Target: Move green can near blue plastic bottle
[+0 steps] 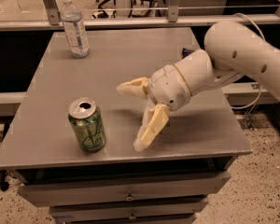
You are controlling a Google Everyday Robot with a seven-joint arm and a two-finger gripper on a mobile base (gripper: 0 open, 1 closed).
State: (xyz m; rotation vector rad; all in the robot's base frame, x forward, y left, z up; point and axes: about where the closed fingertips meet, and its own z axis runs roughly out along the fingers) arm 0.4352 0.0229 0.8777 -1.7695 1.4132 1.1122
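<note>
The green can (87,124) stands upright near the front left of the grey table (130,55), its silver top with the opening showing. The blue plastic bottle (74,27), clear with a white cap and pale label, stands upright at the far left corner. My gripper (129,116) is open and empty, its two cream fingers (150,127) spread wide, pointing left just above the table. It hangs a short way to the right of the can, not touching it.
The white arm (242,59) reaches in from the right over the table. A small dark object (186,52) peeks out behind the wrist. Drawers (126,196) lie under the table's front edge. A metal rail (154,20) and office chairs stand behind.
</note>
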